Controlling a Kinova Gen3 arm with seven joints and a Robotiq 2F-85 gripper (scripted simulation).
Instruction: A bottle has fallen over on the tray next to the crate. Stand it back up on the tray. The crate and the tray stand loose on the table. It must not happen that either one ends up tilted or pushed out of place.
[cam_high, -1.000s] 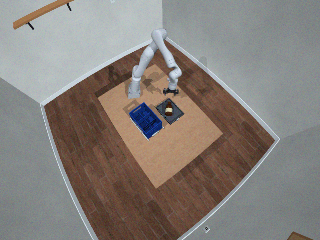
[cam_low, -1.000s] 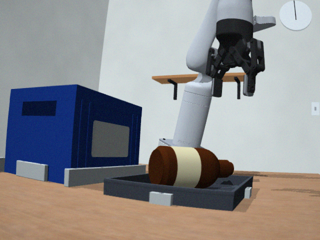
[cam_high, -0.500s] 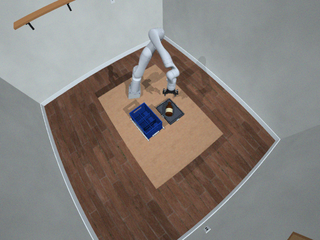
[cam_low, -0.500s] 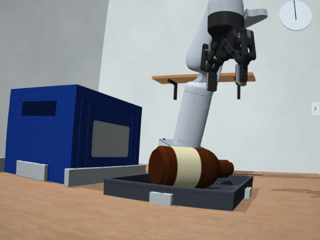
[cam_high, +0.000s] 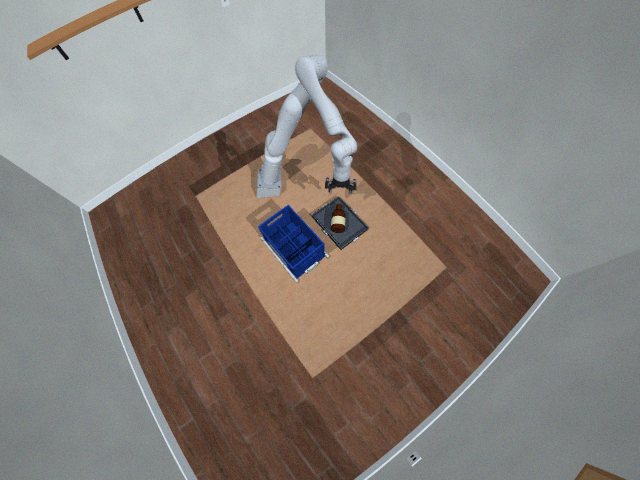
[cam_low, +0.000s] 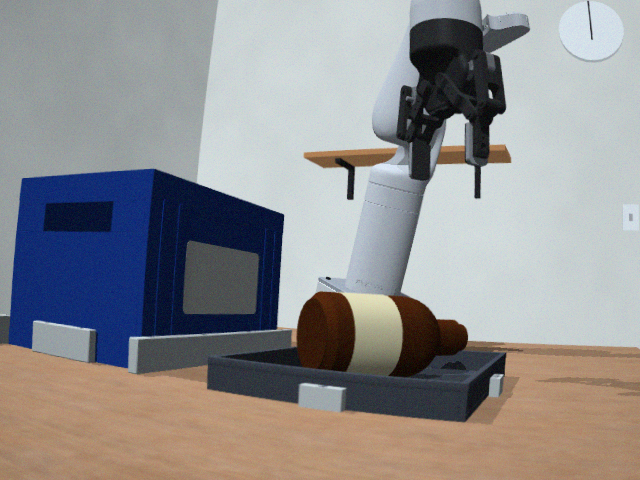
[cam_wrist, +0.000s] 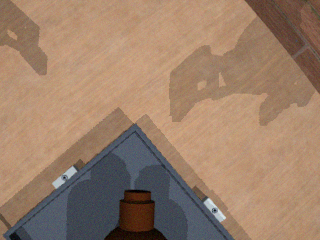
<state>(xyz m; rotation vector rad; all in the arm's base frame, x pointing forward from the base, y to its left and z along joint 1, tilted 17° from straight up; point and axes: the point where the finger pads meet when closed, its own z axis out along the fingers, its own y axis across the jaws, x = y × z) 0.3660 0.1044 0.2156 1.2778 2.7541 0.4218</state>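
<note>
The spread, empty black two-finger gripper (cam_high: 340, 190) (cam_low: 448, 166) hangs above and beyond the neck end of the brown glass-like bottle (cam_high: 338, 220) (cam_low: 376, 334) (cam_wrist: 136, 216), which lies lengthwise toward it in the dark grey rectangular tray (cam_high: 356, 236) (cam_low: 413, 395) (cam_wrist: 95, 162)

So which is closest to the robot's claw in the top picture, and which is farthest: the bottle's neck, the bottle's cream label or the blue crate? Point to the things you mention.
1. The bottle's neck (cam_high: 338, 208) (cam_low: 452, 336) (cam_wrist: 137, 215): on the tray, pointing toward the claw (cam_high: 340, 191) (cam_low: 448, 167).
2. The cream label (cam_high: 338, 220) (cam_low: 376, 334): further along the bottle.
3. The blue crate (cam_high: 311, 261) (cam_low: 80, 273): beside the tray.
</note>
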